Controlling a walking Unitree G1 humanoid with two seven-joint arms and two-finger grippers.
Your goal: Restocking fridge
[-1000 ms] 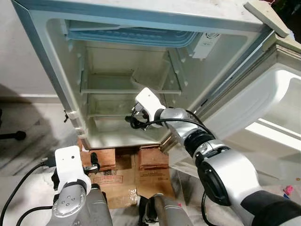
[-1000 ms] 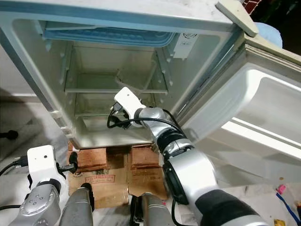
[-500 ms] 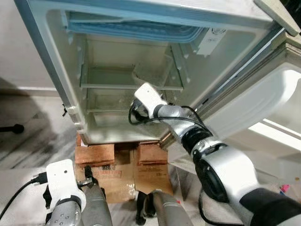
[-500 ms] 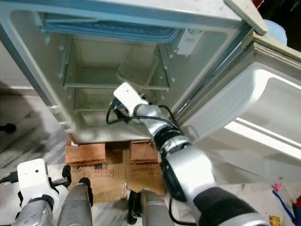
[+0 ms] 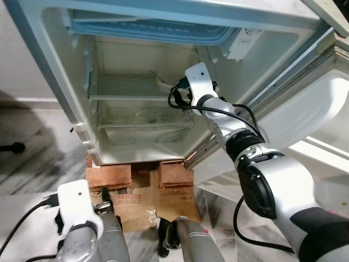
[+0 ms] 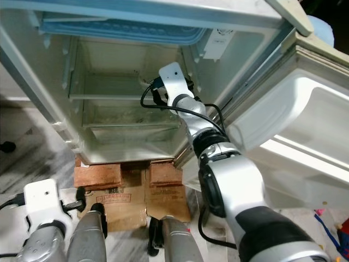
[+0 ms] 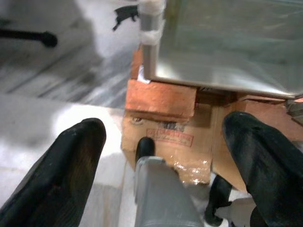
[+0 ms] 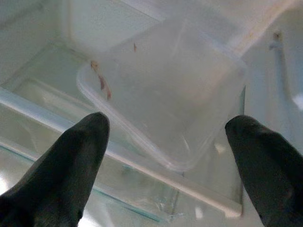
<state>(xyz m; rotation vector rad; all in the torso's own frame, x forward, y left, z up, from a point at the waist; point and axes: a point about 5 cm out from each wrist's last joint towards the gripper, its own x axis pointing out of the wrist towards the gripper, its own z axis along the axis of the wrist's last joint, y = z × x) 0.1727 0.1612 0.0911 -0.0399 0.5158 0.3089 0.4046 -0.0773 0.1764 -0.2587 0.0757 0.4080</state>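
Right gripper [image 8: 165, 156] is reaching into the open fridge [image 5: 60, 87], fingers spread wide and holding nothing, lined up on a clear plastic container [image 8: 165, 99] that sits tilted on the glass shelf [image 5: 128, 98], by the front edge at about two o'clock. I'd say it takes up part of the shelf front. Left gripper [image 7: 161, 156] hangs low at seven o'clock, also spread and empty, above the cardboard [image 7: 165, 142] under the bricks propping the fridge.

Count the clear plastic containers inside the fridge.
1. A clear plastic container sits on the upper glass shelf at the right, directly ahead of the open right gripper. Others may be hidden.
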